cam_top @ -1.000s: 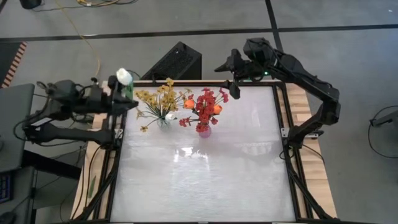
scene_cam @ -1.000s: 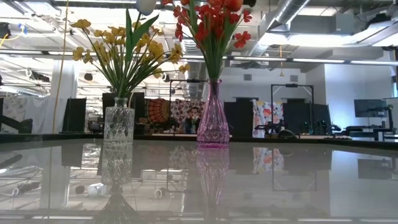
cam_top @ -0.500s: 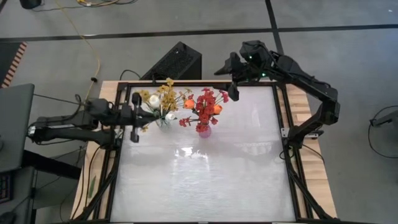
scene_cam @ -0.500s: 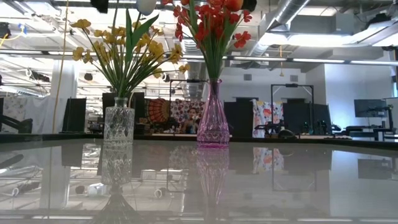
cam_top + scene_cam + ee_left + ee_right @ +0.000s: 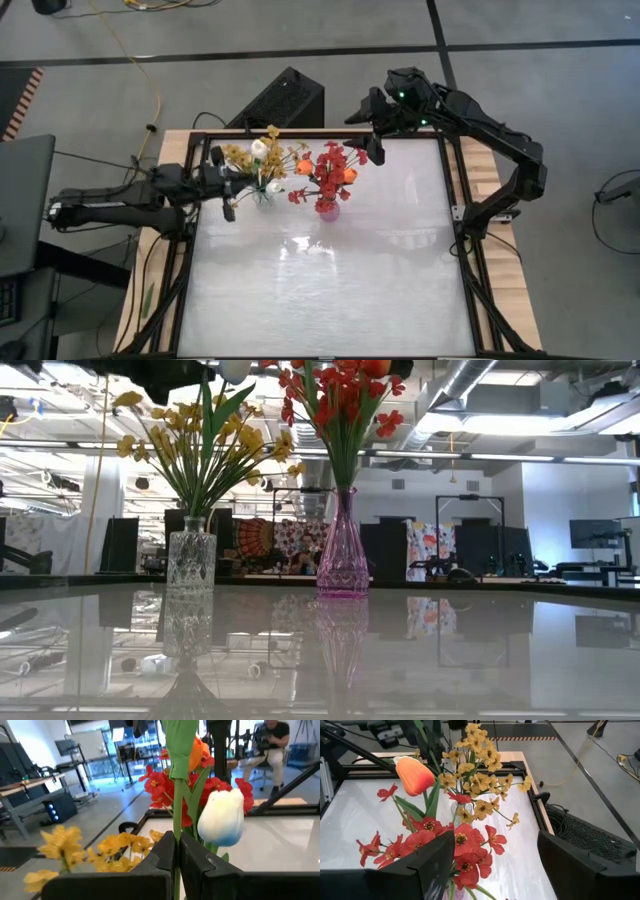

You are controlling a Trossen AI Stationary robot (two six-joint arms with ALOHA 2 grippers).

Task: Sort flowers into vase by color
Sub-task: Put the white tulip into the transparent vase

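Observation:
My left gripper (image 5: 228,186) (image 5: 177,842) is shut on a white tulip-like flower; its bud (image 5: 259,148) hangs over the yellow sprays. The clear vase (image 5: 262,196) (image 5: 191,560) holds yellow sprays (image 5: 200,435) (image 5: 477,775) and another white bud (image 5: 273,186) (image 5: 221,817). Just right of it, the pink vase (image 5: 327,208) (image 5: 343,555) holds red clusters (image 5: 455,845) and an orange bloom (image 5: 415,775). My right gripper (image 5: 372,128) (image 5: 495,870) is open, high above the table's far edge beyond the pink vase. My left gripper pinches the white flower's green stem (image 5: 176,817) between its two fingers, which come level from the table's left and lie across the stem. The flower is lifted clear and stands roughly upright. Its stem rises past a leaf (image 5: 181,745) out of the wrist view.
Both vases stand close together on the white tabletop (image 5: 330,290) near its far edge. A black box (image 5: 285,100) sits on the floor beyond the table. The near part of the table reflects the vases. People and workshop gear show in the room behind.
My left gripper has carried the white flower from over the table's left edge rightward to the clear vase, so the bud now hangs over the yellow sprays. My right gripper has barely moved. The vases have kept still.

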